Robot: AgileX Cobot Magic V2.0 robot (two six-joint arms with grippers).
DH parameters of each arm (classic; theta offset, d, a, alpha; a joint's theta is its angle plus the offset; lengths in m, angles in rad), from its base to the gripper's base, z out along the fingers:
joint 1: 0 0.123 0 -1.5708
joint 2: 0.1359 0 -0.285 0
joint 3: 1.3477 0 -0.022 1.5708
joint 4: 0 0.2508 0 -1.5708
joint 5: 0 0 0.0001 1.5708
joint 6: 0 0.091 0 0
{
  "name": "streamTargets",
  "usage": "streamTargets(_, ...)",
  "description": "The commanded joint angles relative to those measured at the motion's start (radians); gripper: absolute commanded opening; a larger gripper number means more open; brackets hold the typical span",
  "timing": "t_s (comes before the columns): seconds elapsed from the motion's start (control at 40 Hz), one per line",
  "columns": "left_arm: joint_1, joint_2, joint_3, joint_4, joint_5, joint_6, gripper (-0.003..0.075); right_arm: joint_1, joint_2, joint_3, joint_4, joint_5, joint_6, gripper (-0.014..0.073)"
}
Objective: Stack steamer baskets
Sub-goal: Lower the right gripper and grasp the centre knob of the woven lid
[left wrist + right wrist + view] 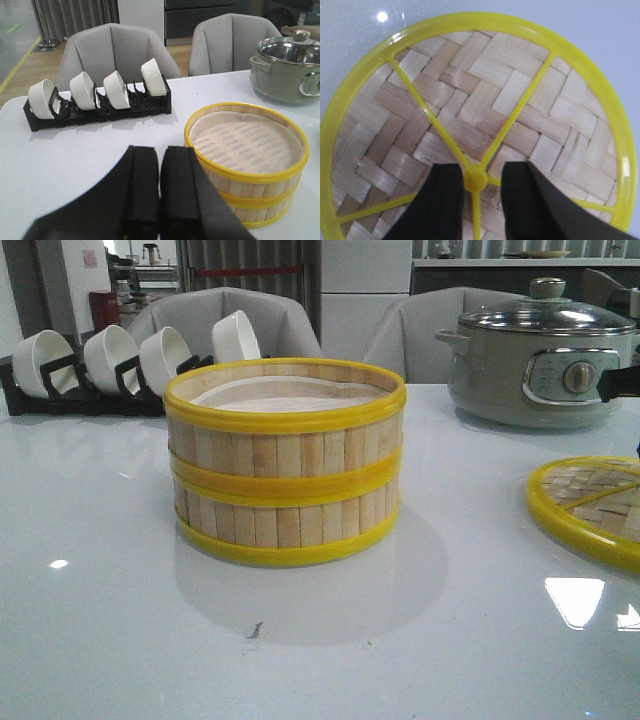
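Note:
The two steamer baskets stand stacked in the middle of the table, the upper basket (pixel 285 430) squarely on the lower basket (pixel 285 525). The pale liner shows inside the upper one. The stack also shows in the left wrist view (pixel 247 150). My left gripper (pixel 160 150) is shut and empty, above the table just beside the stack and not touching it. My right gripper (pixel 482 170) is open and hovers over the flat woven lid (pixel 470 100), its jaws on either side of the lid's yellow centre knob (pixel 475 180). Only part of my right gripper shows in the front view.
The woven lid (pixel 590 505) lies flat at the table's right edge. A black rack with several white bowls (pixel 110 365) stands at the back left. A grey-green electric pot with a glass lid (pixel 545 360) stands at the back right. Grey chairs stand behind the table.

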Motion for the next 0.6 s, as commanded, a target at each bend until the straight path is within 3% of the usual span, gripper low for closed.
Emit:
streamTargets(0.0, 0.000, 0.011, -0.027, 0.006, -0.076, -0.011, 0.0087, -0.006, -0.034, -0.034, 0.008, -0.041, -0.003, 0.0321)
streamTargets(0.42, 0.000, 0.011, -0.027, 0.006, -0.076, -0.011, 0.0087, -0.006, -0.008, -0.034, 0.029, -0.044, -0.003, 0.0316)
streamTargets(0.57, 0.000, 0.011, -0.027, 0.006, -0.076, -0.011, 0.0087, -0.006, -0.008, -0.034, 0.029, -0.056, -0.003, 0.0197)
